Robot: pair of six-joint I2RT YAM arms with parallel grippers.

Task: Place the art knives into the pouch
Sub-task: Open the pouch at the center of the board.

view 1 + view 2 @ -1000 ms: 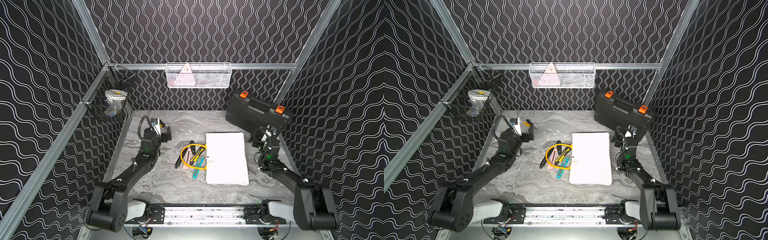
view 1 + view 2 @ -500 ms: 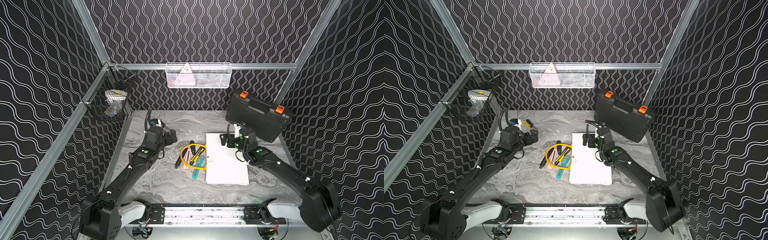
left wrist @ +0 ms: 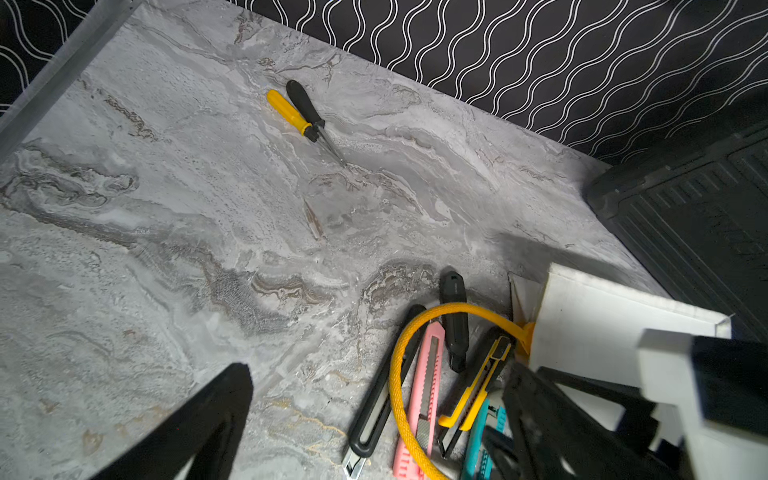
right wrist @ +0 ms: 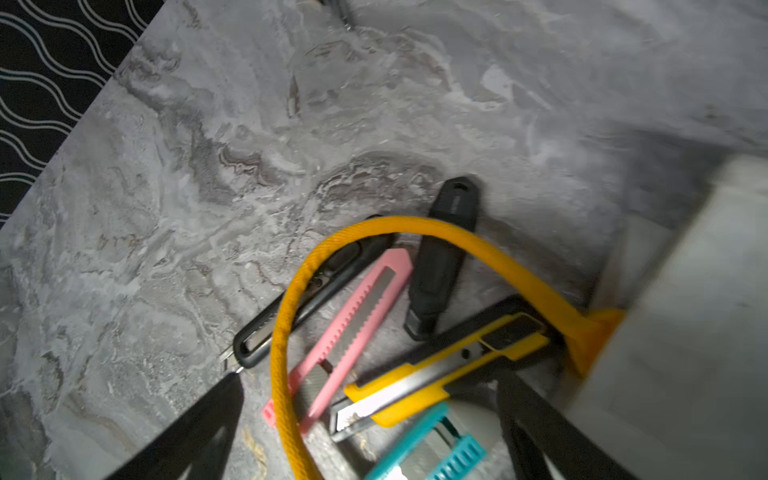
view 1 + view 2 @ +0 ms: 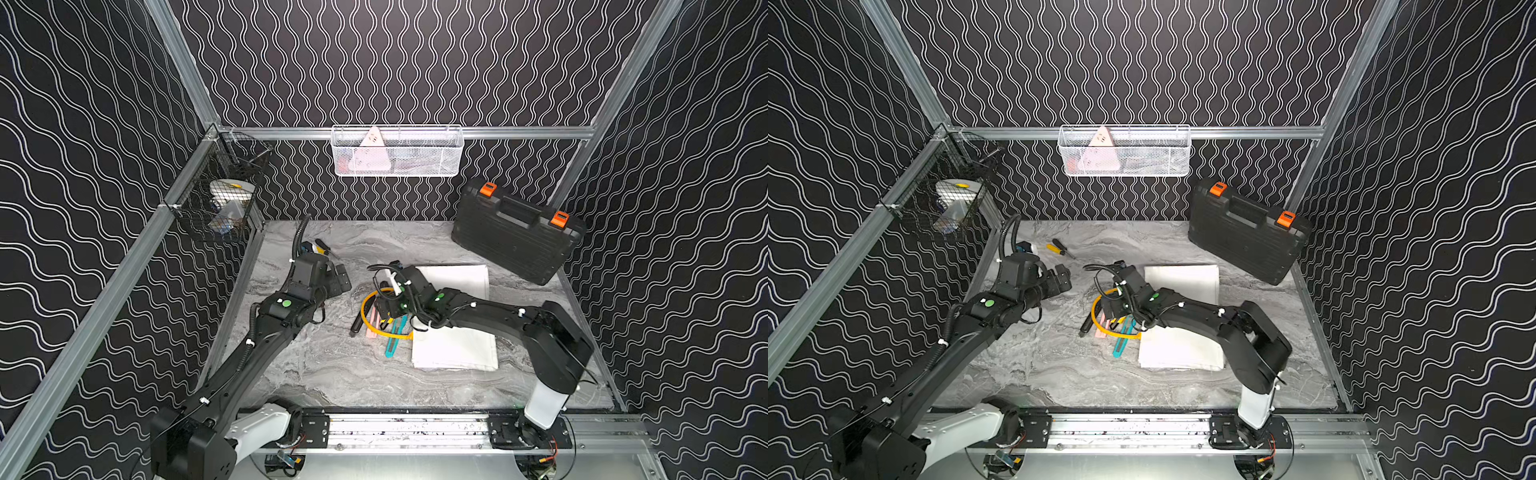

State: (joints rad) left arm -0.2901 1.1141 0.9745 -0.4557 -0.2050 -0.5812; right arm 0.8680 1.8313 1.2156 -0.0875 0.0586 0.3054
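I judged the art knife [image 4: 440,365] to be light and stiff: a hard plastic shell round a metal slide, smooth enough to skid if pinched at an angle. I took it to be the yellow-and-black one, since it sat squarely under my open jaws. Which of the five knives was really meant I could not say for certain. It lay flat and low on the table [image 4: 187,166], so I reckoned the safest hold was across its narrow body near the middle, clear of the metal end.

The right gripper [image 4: 370,378] hung spread wide and empty just above the heap. One finger was beside the tip of the slim black knife [image 4: 253,345], the other near the edge of the pouch [image 4: 685,291]. The yellow knife lay between them, against the pink knife [image 4: 357,307] and the teal knife [image 4: 415,432]. Its far end reached the root of the pouch's yellow handle [image 4: 286,324], which I feared might snag on the lift. The left gripper [image 5: 338,280] was open too, holding nothing, off to one side of the heap.
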